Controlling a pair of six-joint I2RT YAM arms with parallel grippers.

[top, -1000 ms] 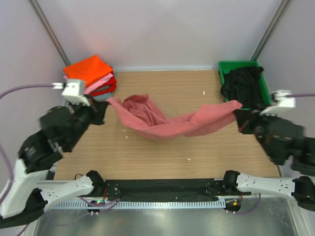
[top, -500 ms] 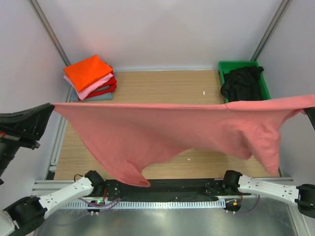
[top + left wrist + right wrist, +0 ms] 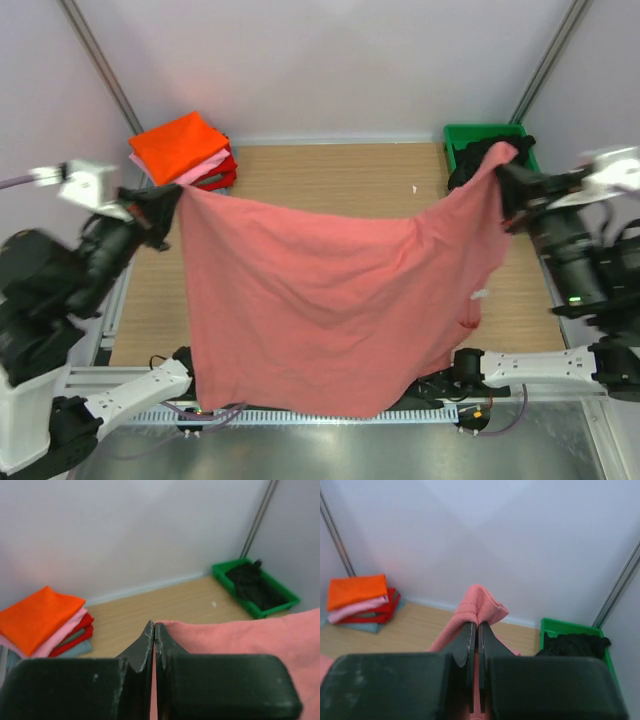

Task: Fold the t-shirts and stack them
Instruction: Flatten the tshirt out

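A salmon-red t-shirt (image 3: 330,300) hangs spread in the air between my two grippers, high above the table. My left gripper (image 3: 168,200) is shut on its left top corner; the cloth (image 3: 240,635) runs off to the right of the fingers. My right gripper (image 3: 505,168) is shut on its right top corner, with a fold of cloth (image 3: 477,607) bunched above the fingertips. The shirt's lower edge hangs over the table's near edge. A black t-shirt (image 3: 490,165) lies in the green bin (image 3: 535,165). A folded stack (image 3: 185,155), orange on top, sits at the back left.
The green bin stands at the back right corner, also in the left wrist view (image 3: 255,587) and right wrist view (image 3: 575,640). The folded stack shows in both wrist views (image 3: 42,622) (image 3: 362,602). Metal frame poles (image 3: 95,60) rise at the back corners.
The shirt was lifted off the table and stretched wide between the grippers; both grippers have now drawn in and back, and the shirt hangs lower as a flat sheet.
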